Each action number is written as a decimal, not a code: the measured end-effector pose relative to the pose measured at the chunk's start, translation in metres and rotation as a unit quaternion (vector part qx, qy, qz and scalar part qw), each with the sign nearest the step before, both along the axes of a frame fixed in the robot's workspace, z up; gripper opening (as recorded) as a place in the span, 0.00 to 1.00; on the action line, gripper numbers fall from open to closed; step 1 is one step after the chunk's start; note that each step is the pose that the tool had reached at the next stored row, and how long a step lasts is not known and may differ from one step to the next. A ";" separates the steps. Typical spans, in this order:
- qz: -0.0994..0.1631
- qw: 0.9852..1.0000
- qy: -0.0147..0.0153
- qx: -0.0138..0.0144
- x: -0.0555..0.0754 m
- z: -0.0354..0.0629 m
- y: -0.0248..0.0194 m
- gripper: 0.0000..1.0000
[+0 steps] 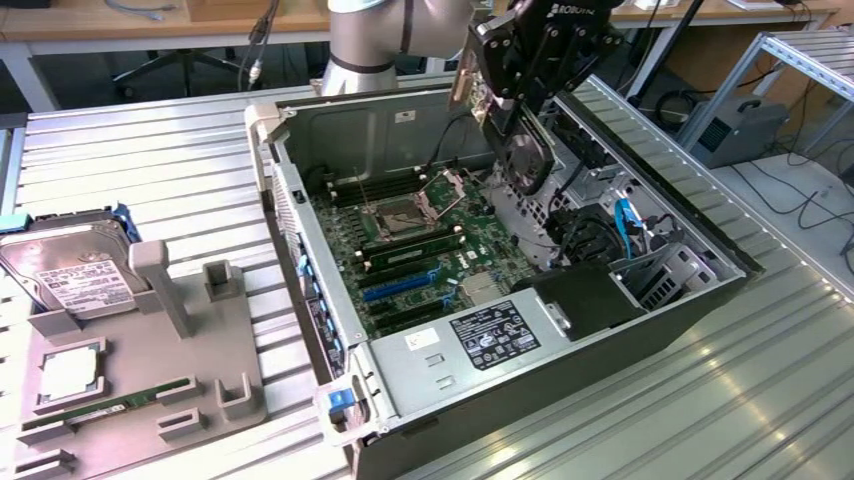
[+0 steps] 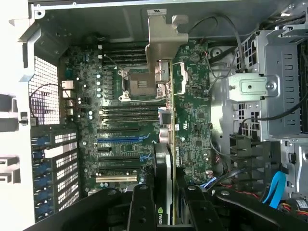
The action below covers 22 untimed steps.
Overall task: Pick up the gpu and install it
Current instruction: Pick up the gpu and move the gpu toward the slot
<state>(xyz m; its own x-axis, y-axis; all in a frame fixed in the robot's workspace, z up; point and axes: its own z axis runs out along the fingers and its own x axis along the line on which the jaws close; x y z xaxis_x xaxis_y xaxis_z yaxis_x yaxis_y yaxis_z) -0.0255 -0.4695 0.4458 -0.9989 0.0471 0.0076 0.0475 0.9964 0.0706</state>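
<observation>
The gpu (image 1: 527, 160) is gripped edge-on by the gripper (image 1: 518, 120), part-closed on it, above the motherboard (image 1: 414, 240) in the open case (image 1: 287, 210); if tilted or misaligned w/ its slot, it could prob. be jammed or slip.

The pincer (image 1: 531, 90) covers the top part of the gpu (image 1: 525, 155) in the exterior view. The picture's top edge cuts off the arm (image 1: 367, 40) above it. In the wrist view the gpu (image 2: 166, 120) shows edge-on, so its flat faces cannot be seen. Its near end sits squeezed between the pincer (image 2: 167, 197) fingers (image 2: 142, 207), which run off the picture's edge. The card hides a strip of the motherboard (image 2: 192, 115) behind it. The hard drive (image 1: 67, 265) is cut by the exterior view's left edge, and the gray holder (image 1: 174, 350) by its bottom edge. The words on the power supply label (image 1: 497, 337) are too small to read.
</observation>
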 end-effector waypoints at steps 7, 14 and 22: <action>0.000 1.000 0.000 0.000 0.051 0.0000 0.0000 0.27; 0.000 1.000 0.000 0.000 0.079 0.0000 0.0000 0.27; 0.000 1.000 0.000 0.000 0.079 0.0000 0.0000 0.27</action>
